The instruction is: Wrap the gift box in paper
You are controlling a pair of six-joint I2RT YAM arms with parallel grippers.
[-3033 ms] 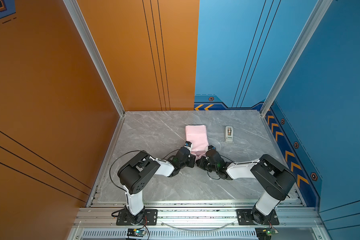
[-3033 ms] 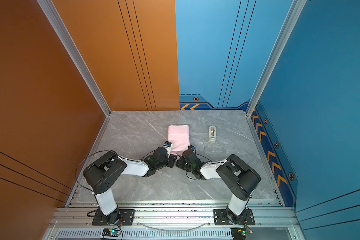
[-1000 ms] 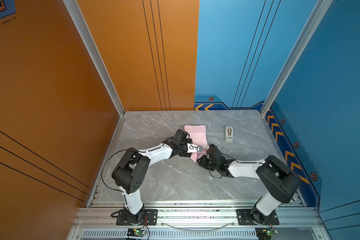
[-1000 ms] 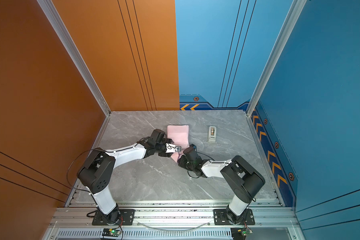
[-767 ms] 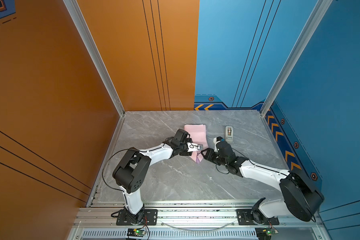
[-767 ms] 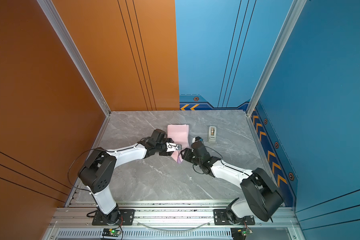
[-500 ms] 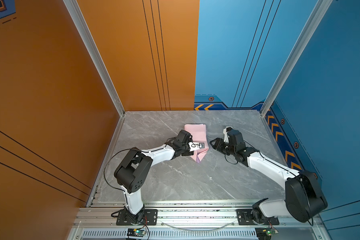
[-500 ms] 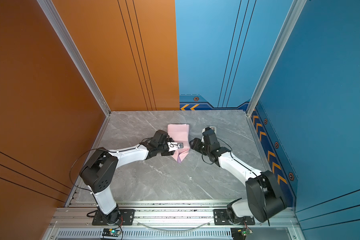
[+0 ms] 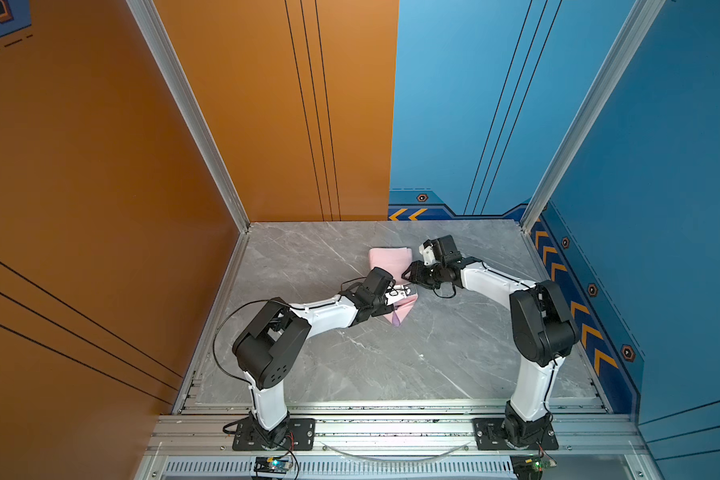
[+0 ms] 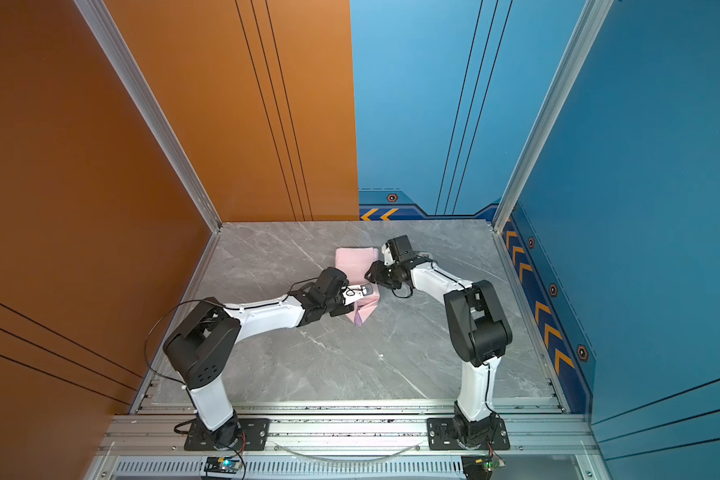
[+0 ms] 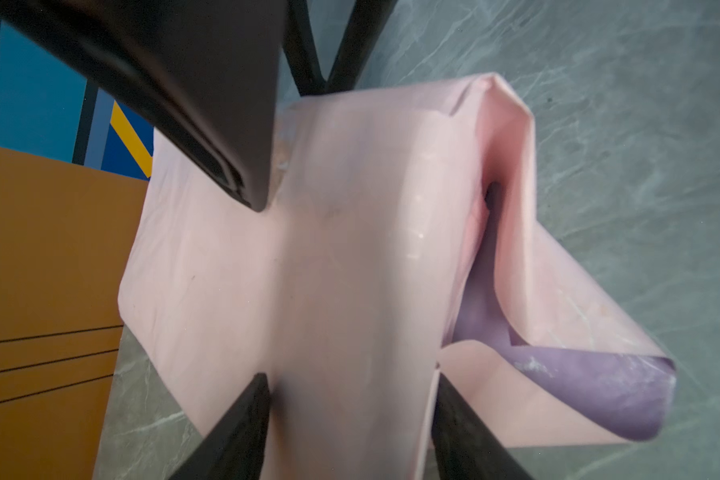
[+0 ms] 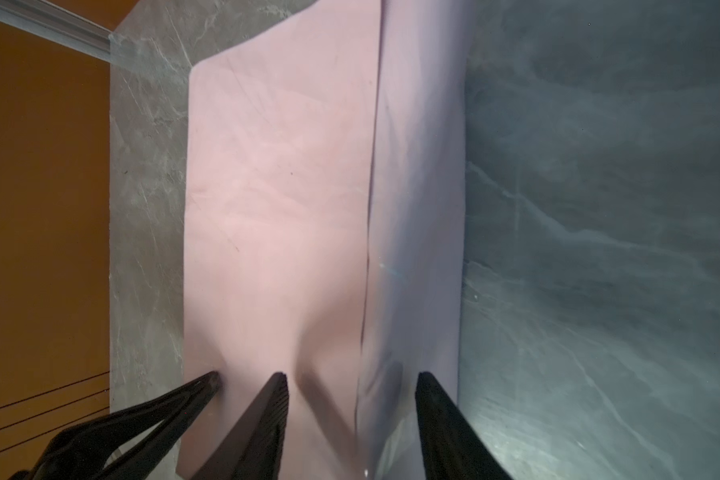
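Observation:
The paper (image 9: 387, 257) is folded pale-pink side out into a long parcel at the middle back of the table, seen in both top views (image 10: 354, 259). The gift box is hidden inside it. A loose flap at the near end shows the lilac face (image 11: 578, 374). My left gripper (image 9: 404, 293) reaches in from the left over that near end. It is open, with the pink top (image 11: 350, 249) between its fingers (image 11: 258, 399). My right gripper (image 9: 408, 274) is at the parcel's right side. It is open and straddles the long top edge (image 12: 371, 208).
The grey marble table (image 9: 391, 365) is walled by an orange panel (image 9: 100, 249) on the left and a blue panel (image 9: 661, 249) on the right. A metal rail (image 9: 371, 428) with both arm bases runs along the front. Both arms bend inward over the table's middle.
The right arm swung from the parcel's near end round to its right side, and its jaws opened. The left gripper stayed over the near end and shifted slightly.

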